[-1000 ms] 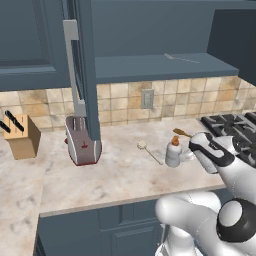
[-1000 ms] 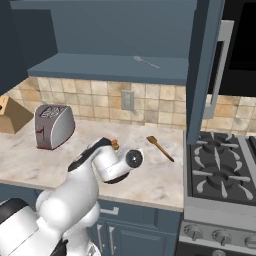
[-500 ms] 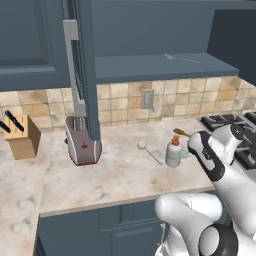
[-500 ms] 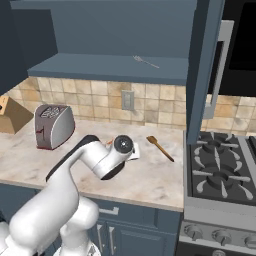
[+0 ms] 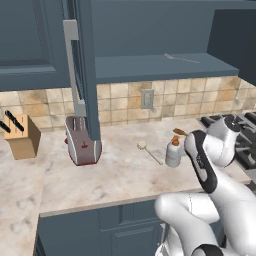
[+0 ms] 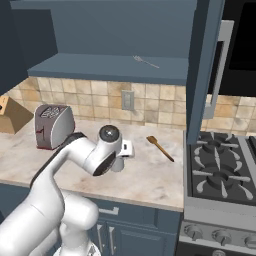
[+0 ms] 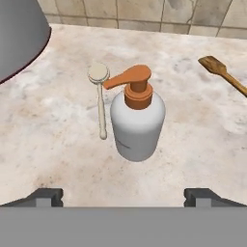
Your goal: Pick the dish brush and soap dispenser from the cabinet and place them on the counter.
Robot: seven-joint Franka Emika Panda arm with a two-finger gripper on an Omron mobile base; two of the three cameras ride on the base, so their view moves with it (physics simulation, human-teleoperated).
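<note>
Not done yet: the soap dispenser [image 7: 137,123] stands upright on the counter [image 7: 53,140] just beside the dish brush [image 7: 100,96], both out of the cabinet [image 5: 82,75], gripper [image 7: 123,198] wide apart and empty.

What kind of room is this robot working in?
It looks like a home kitchen, computer-drawn rather than real. A gas stove sits beside a marbled counter, a toaster and knife block stand by the tiled wall, and blue cabinets hang above.
</note>
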